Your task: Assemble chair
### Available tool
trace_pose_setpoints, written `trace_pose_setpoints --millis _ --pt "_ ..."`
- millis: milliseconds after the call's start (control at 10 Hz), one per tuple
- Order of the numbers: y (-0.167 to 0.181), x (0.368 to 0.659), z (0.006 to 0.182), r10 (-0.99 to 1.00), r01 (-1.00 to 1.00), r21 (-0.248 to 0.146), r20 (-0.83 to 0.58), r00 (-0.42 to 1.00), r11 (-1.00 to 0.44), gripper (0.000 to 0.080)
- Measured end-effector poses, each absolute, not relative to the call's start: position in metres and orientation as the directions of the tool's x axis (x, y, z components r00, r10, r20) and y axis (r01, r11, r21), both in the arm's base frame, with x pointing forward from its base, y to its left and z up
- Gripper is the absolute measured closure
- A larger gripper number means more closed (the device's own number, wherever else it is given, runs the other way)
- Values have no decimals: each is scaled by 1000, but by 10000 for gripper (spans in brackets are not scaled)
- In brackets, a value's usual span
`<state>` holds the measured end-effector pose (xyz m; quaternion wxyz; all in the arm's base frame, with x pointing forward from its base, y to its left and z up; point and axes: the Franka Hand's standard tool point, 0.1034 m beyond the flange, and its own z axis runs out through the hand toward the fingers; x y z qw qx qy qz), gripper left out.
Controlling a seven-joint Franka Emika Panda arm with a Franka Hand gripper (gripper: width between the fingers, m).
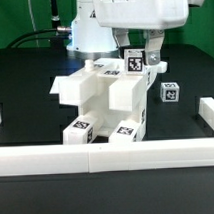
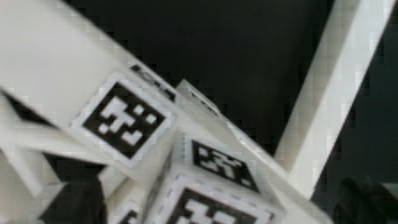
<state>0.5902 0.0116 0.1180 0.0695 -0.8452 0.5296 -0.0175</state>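
Straddling the upright tagged part (image 1: 134,62) at the chair's upper right, the jaws stand wide, one on each side; contact unclear. The chair (image 1: 100,103) sits mid-frame in the exterior view on the black desk (image 1: 29,93) — part-built, tags on its front blocks. A small tagged block (image 1: 170,91) lies apart toward the exterior view's right. The white border rail (image 1: 107,156) runs along the lower edge. Wrist view — close, blurred tagged white faces (image 2: 125,118).
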Motion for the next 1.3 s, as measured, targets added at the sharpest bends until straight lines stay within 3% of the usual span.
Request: trace_pose_setpoints --millis 500,1200,1300 --pt "15 591 120 -544 -541 -70 50 837 -838 151" --pt "8 591 119 -66 -64 -32 84 994 -997 151" --pt "7 591 119 -36 -34 -29 85 996 -999 277"
